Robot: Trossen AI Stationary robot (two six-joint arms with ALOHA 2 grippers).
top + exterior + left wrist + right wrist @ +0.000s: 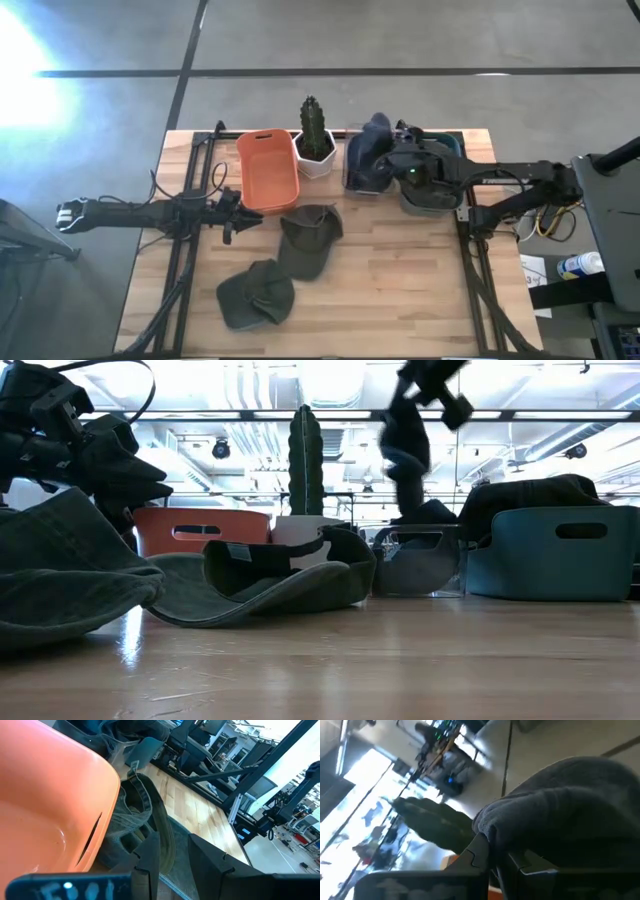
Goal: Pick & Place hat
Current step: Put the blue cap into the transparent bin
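A dark blue hat [374,133] hangs from my right gripper [392,152] above the blue-grey bin [356,178]; in the low view the hat [404,456] dangles twisted below the raised gripper [428,388]. Two green hats lie on the table, one in the middle [308,238] with its brim flat on the wood, one nearer the front [256,294]. My left gripper [237,217] is open and hovers beside the orange bin [268,172], just left of the middle green hat [150,815], touching nothing. My right gripper [499,861] pinches a bunched fold of the dark blue hat's cloth [495,827] between its two fingers, with several layers gathered. The hat [404,456] hangs slack and twisted below the fingers, over the blue-grey bin. Whether its lower end touches the bin I cannot tell.
A cactus in a white pot [315,142] stands between the orange bin and the blue-grey bin. A teal bin [432,190] holding dark cloth sits to the right, under my right arm. Bare wood lies toward the table's near right part [400,290].
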